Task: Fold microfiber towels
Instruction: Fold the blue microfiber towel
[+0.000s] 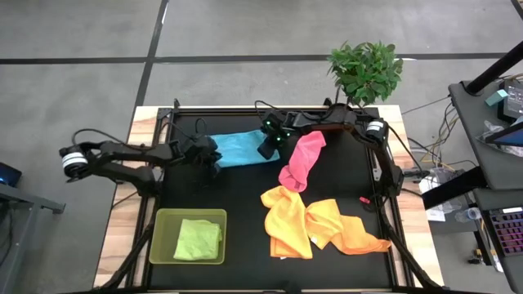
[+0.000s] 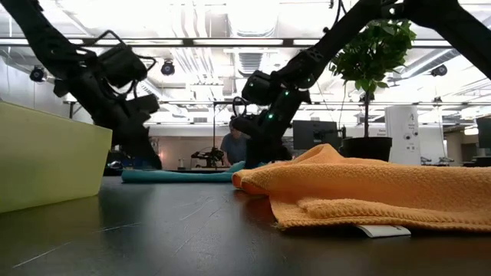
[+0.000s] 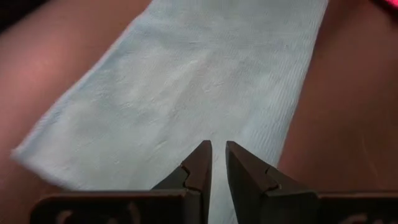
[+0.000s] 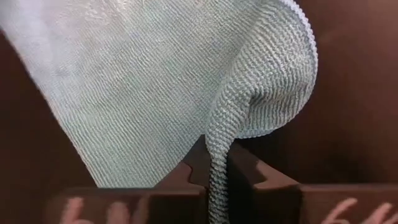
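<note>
Lying flat at the far side of the black matte tabletop (image 1: 221, 192), the light blue folded microfiber towel (image 1: 239, 149) is pinched at one end by the right gripper (image 1: 270, 149). The left gripper (image 1: 211, 161), jaws narrow, sits at its opposite end, hold unclear. Fluorescent ceiling lights (image 2: 196, 17) span the room behind.

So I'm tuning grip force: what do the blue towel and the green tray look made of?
The blue towel looks like soft microfiber knit: fine ribbed loops, matte, and it bunches limply where the right gripper pinches its edge. The green tray looks like rigid translucent plastic, probably smooth: straight walls, with light glowing through them.
</note>
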